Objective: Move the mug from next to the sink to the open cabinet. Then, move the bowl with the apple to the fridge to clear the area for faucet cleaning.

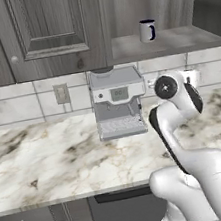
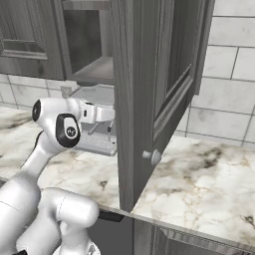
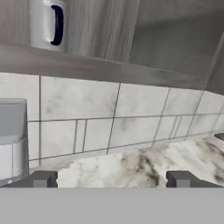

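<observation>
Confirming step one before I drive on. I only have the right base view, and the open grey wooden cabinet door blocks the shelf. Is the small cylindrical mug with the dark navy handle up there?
Observer: Yes. In the left base view the mug stands upright on the open cabinet's grey shelf, with its handle on its right side.
Operator: Is the gripper holding it?
Observer: No. In the hand view the gripper is open, its fingertips wide apart with nothing between them. It faces the white tiled wall, and the mug is at the top left of that view.
</observation>
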